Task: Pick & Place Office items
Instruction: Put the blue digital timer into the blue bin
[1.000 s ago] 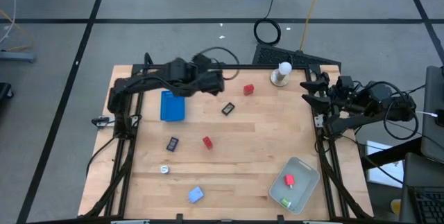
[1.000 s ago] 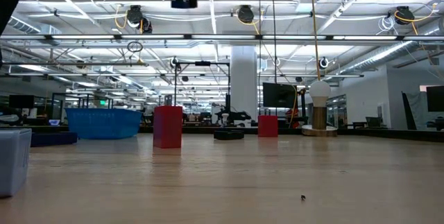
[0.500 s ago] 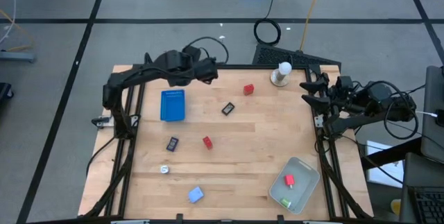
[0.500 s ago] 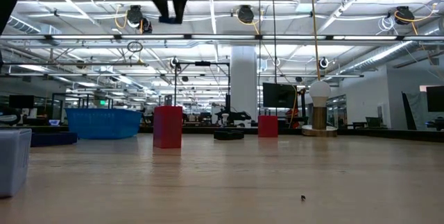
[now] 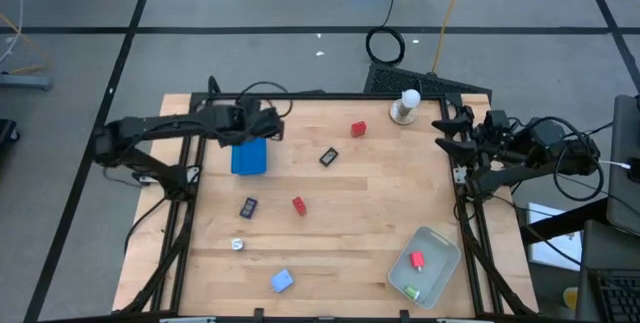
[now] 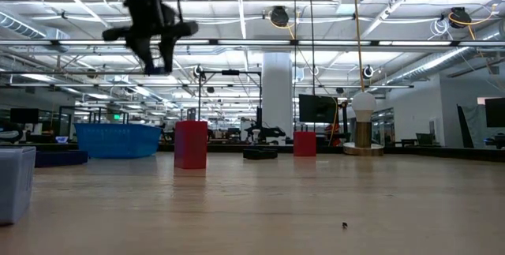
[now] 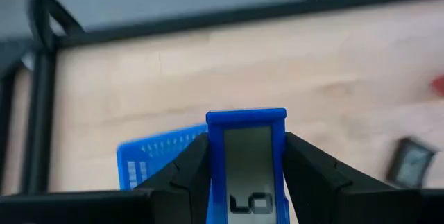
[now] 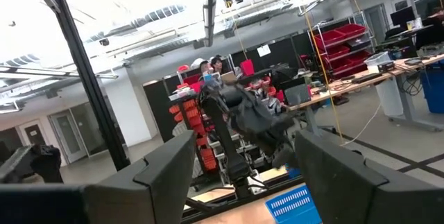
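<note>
My left hand (image 7: 246,182) grips a blue timer (image 7: 246,165) and has swung back over the blue basket (image 5: 249,154); drop comes next.

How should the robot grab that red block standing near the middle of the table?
Straight down from above, fingers closing on two opposite flat sides of the red block. It stands upright, taller than wide, with bare table all round. The left gripper holds a blue display piece; the right gripper is free.
</note>
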`<action>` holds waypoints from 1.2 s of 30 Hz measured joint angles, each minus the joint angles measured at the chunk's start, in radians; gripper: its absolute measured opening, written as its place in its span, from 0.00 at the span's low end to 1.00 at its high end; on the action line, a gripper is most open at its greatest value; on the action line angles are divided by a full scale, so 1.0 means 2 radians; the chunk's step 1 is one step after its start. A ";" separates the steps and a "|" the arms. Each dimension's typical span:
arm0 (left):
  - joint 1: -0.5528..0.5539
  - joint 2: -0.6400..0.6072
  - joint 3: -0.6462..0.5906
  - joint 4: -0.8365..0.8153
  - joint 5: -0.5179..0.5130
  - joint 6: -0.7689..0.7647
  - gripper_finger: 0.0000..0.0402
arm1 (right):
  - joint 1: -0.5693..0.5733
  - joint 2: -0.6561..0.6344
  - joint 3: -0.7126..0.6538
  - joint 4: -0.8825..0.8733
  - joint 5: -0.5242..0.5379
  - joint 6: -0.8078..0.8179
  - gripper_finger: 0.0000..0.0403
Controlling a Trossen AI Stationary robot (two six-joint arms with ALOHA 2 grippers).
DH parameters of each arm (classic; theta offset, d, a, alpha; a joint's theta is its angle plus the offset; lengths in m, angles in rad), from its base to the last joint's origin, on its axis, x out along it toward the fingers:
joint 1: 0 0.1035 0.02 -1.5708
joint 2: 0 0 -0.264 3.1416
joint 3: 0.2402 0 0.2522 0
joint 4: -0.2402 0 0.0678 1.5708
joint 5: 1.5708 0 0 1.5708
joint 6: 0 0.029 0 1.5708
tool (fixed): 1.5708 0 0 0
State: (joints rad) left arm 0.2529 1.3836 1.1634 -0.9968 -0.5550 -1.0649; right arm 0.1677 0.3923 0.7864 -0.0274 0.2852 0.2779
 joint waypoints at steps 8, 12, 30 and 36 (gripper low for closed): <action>0.015 -0.018 -0.134 0.053 0.042 -0.042 0.36 | 0.000 0.000 0.000 0.000 0.002 0.014 0.60; 0.016 -0.018 -0.165 0.083 0.042 -0.051 0.36 | 0.000 0.000 0.000 0.002 0.002 0.018 0.60; 0.064 -0.018 -0.226 0.160 0.046 -0.033 0.42 | 0.000 0.000 0.000 0.006 0.002 0.028 0.60; 0.064 -0.018 -0.226 0.161 0.046 -0.034 0.67 | 0.000 0.000 0.001 0.012 0.002 0.028 0.60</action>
State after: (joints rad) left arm 0.3813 1.3479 0.7109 -0.6754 -0.4637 -1.1332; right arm 0.1673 0.3923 0.7876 -0.0038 0.2901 0.3332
